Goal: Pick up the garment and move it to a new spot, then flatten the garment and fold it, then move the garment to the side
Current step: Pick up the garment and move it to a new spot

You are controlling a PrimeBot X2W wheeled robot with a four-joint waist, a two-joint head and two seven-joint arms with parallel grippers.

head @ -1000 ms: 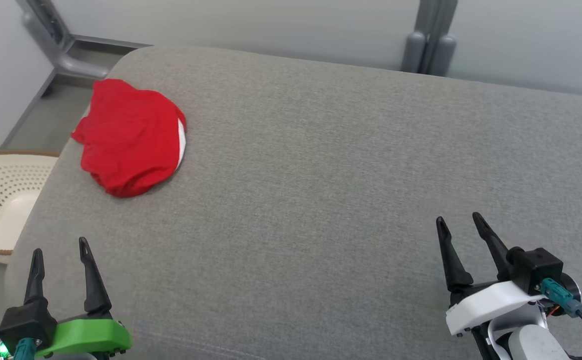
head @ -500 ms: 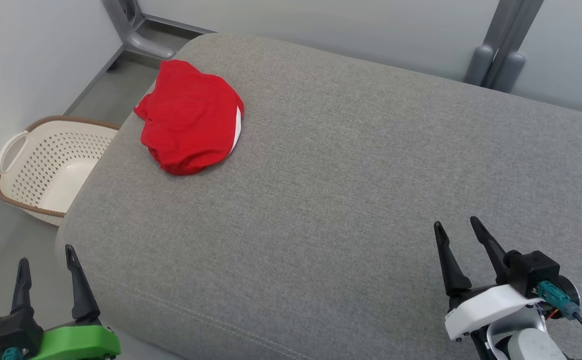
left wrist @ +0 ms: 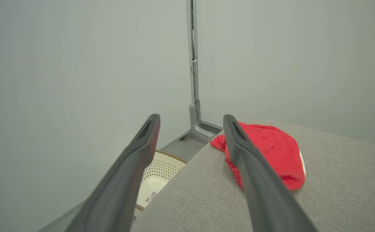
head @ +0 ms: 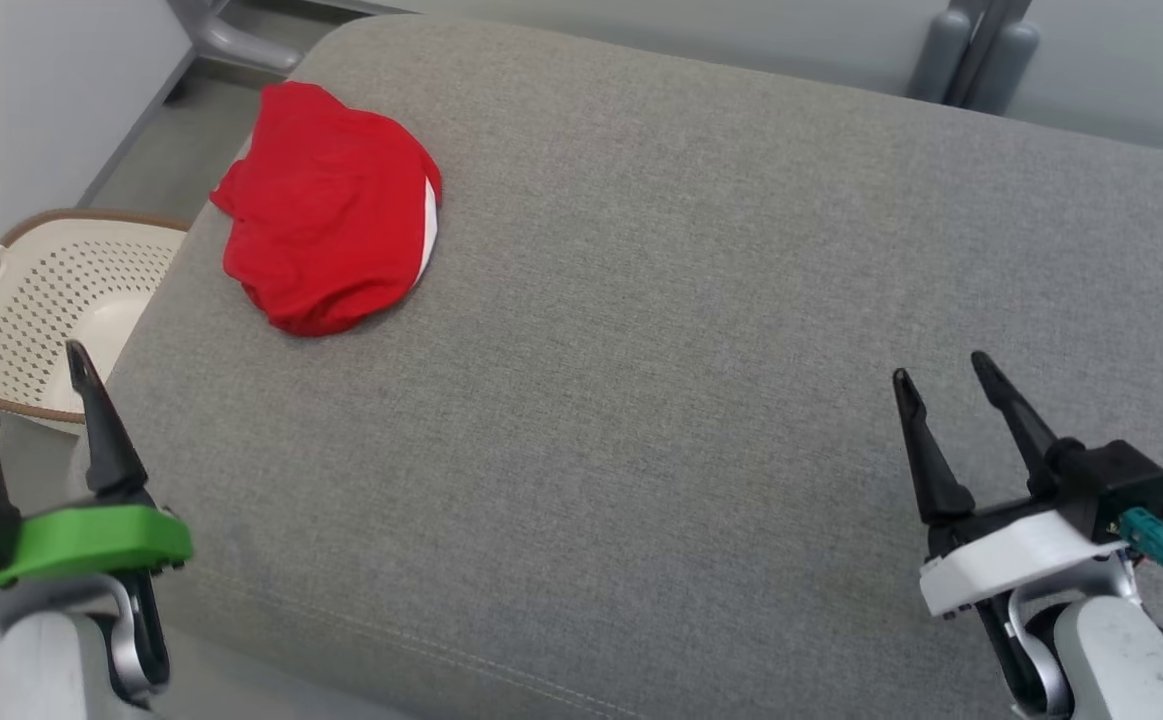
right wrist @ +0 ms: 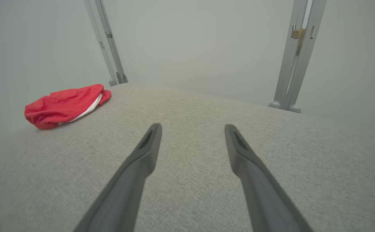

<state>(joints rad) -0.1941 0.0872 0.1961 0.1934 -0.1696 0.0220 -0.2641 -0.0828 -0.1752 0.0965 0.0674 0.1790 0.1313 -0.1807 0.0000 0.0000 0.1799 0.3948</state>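
Note:
A crumpled red garment (head: 329, 211) with a white edge lies on the far left part of the grey cushioned surface (head: 661, 350). It shows again in the left wrist view (left wrist: 271, 151) and the right wrist view (right wrist: 65, 105). My left gripper (head: 29, 362) stands open at the lower left, off the surface's left edge and well short of the garment. My right gripper (head: 944, 366) stands open at the lower right over bare grey fabric, far from the garment. Both hold nothing.
A cream perforated laundry basket (head: 31, 300) with a brown rim stands on the floor left of the surface, and in the left wrist view (left wrist: 160, 174). Grey metal posts (head: 971, 45) rise behind the far edge against pale walls.
The head camera has shifted, so the whole scene sits differently. Both grippers stand higher in the picture than before. The garment lies as it did on the surface.

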